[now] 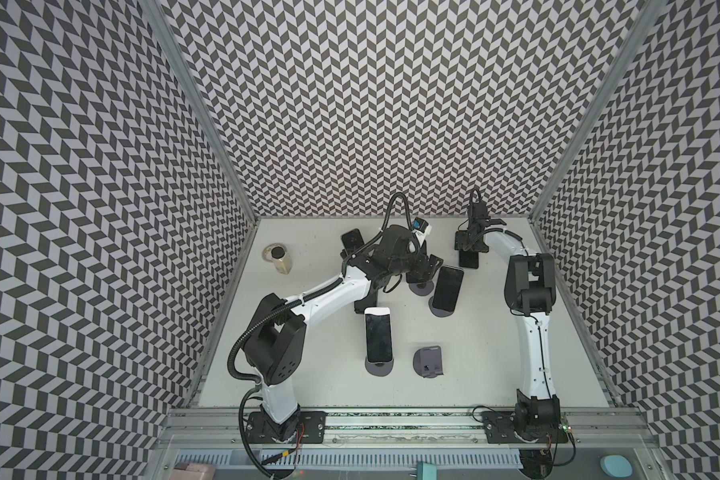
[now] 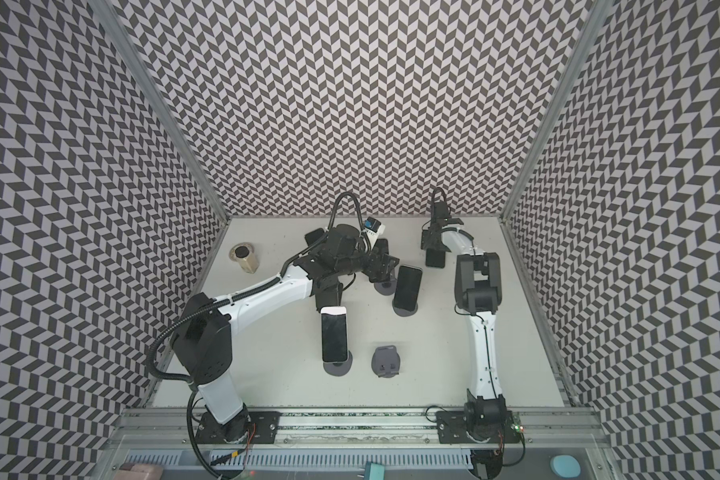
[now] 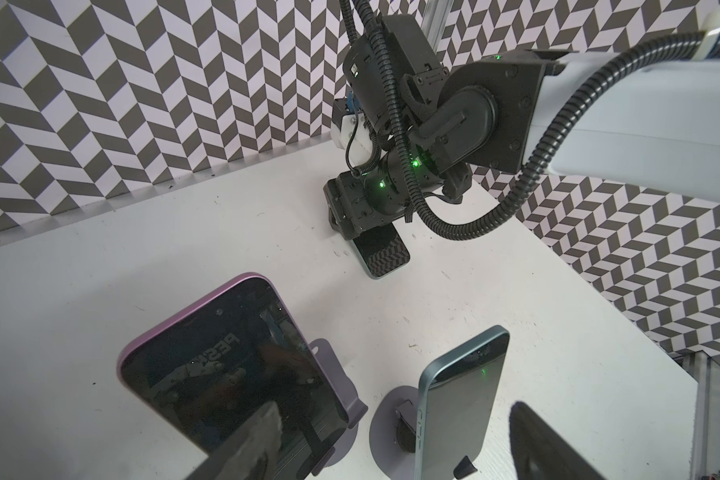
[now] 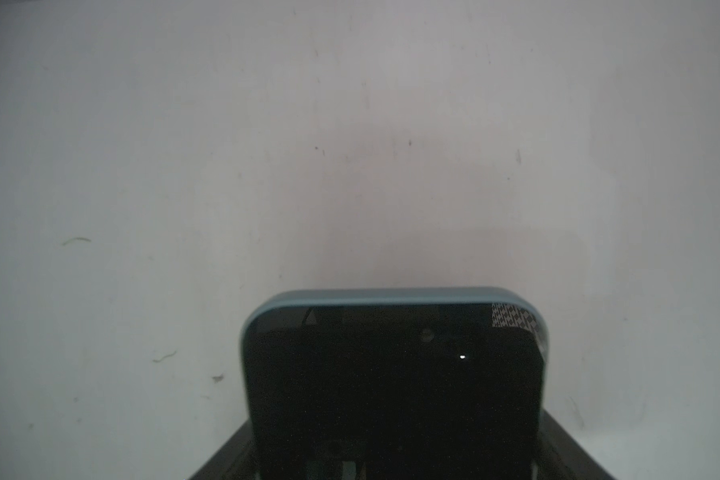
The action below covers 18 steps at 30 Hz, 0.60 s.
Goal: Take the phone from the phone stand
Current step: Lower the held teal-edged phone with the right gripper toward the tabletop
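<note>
Tabletop (image 4: 350, 124): blue phone (image 4: 391, 374) flat btwn R jaws, grip unclear; L jaws wide, empty.

You have the jar (image 1: 278, 258) at the far left of the bench (image 1: 333, 386). Near the front middle, a phone (image 1: 378, 334) leans on its stand (image 1: 379, 368), with an empty stand (image 1: 429, 357) just right of it. Behind that, a second phone (image 1: 447, 287) leans on another stand (image 1: 443, 312). Farther back to the right, a third phone (image 1: 469, 261) lies flat on the bench.

Open table (image 1: 487, 357) front right; standing phones (image 1: 447, 293) (and the left arm (image 1: 329, 297)) crowd the middle.
</note>
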Each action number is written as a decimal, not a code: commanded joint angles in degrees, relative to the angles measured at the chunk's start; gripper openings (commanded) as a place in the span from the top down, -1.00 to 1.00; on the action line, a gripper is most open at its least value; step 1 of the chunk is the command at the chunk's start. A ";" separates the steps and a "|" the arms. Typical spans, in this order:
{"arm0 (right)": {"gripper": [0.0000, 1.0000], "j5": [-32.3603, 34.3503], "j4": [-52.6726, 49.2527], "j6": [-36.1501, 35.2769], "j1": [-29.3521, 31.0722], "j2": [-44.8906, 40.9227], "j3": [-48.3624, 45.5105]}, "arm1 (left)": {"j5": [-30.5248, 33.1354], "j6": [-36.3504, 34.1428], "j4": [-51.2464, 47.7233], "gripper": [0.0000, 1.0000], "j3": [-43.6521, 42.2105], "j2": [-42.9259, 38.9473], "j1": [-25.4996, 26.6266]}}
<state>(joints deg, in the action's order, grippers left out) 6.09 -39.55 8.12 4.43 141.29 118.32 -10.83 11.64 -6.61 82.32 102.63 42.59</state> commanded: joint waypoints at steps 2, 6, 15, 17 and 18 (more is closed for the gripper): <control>-0.48 0.93 -9.45 -0.89 0.14 7.77 -5.37 | -0.40 0.23 -0.59 -0.73 1.52 -2.34 -0.35; -0.52 1.19 -9.45 -0.48 0.14 7.67 -5.40 | -0.35 0.23 -0.56 -0.73 1.44 -2.51 -0.36; -0.54 0.62 -9.01 -0.38 0.14 7.37 -6.42 | -0.24 0.49 -0.40 -0.73 1.43 -2.65 -0.31; -0.54 0.56 -8.81 -0.34 0.14 7.23 -6.95 | -0.29 0.64 -0.36 -0.73 1.46 -2.78 -0.32; -0.53 0.65 -8.67 -0.31 0.14 7.14 -7.24 | -0.25 0.64 -0.38 -0.72 1.44 -2.84 -0.37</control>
<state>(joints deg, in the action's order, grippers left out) 6.50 -36.67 8.34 4.40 140.90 116.66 -10.83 11.68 -6.61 82.32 102.00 42.59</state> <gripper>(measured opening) 0.769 0.863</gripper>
